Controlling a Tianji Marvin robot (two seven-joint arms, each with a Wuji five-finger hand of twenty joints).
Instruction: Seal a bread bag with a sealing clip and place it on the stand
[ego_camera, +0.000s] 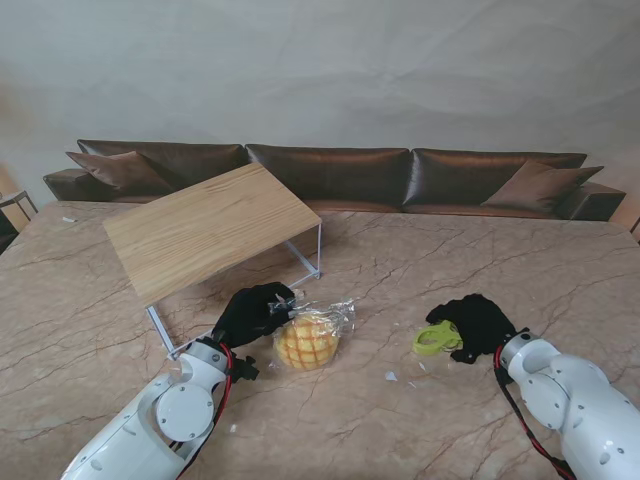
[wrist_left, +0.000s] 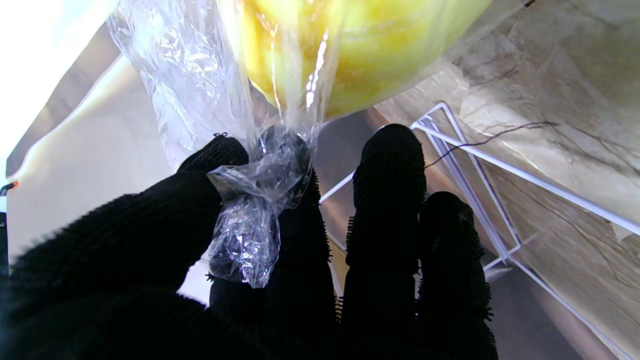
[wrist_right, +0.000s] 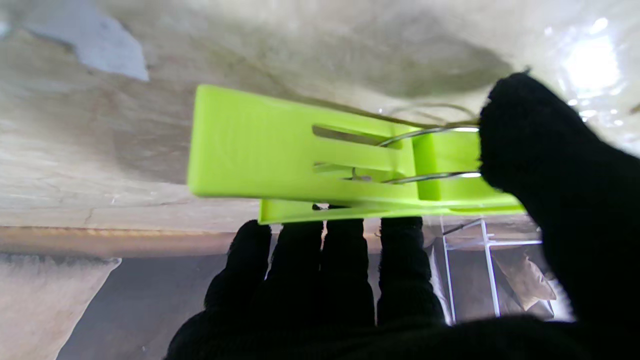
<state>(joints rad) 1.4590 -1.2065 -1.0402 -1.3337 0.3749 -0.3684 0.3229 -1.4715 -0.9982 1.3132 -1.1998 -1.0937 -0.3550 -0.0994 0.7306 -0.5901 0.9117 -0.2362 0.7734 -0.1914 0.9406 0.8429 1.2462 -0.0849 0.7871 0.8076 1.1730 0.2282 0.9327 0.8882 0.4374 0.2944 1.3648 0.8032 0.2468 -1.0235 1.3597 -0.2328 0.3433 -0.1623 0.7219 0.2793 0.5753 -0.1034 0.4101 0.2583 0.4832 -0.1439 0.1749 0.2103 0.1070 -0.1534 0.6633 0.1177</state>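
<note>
Marble counter (ego_camera: 420, 420) holds it all. At its back left sits the wooden stand (ego_camera: 205, 228), with no bag on it yet. Just in front lies the bread bag (ego_camera: 308, 340); the left hand (ego_camera: 250, 312) pinches its bunched neck shut. Well apart on the right, the right hand (ego_camera: 480, 325) is still part open around the green clip (ego_camera: 435, 340), thumb on top, fingers under. I think the clip must next squeeze open and travel over to that neck.
</note>
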